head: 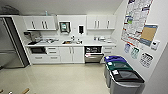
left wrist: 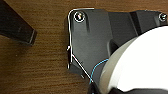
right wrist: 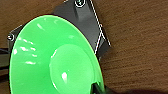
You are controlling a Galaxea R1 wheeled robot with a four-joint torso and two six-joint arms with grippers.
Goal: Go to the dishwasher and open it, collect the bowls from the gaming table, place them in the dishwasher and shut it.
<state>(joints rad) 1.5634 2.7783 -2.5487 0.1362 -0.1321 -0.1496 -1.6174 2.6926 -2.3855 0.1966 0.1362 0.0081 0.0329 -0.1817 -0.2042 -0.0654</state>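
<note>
The dishwasher (head: 93, 58) stands under the counter at the far wall. Its steel door hangs partly open and the dark racks show above it. A bright green bowl (right wrist: 50, 57) looms close in the right wrist view, with my right gripper (right wrist: 98, 88) shut on its rim. In the left wrist view a pale, white-looking round bowl (left wrist: 140, 60) sits equally close, and my left gripper (left wrist: 93, 88) is shut on its edge. Both bowls hang over a brown wood-grain surface (left wrist: 45, 62). The gaming table is out of view.
White cabinets and a counter with a sink (head: 68, 42) line the far wall. A steel fridge (head: 10, 45) stands at the left. Three lidded bins (head: 122, 73) line the right wall. Pale glossy floor (head: 60, 77) stretches between me and the dishwasher.
</note>
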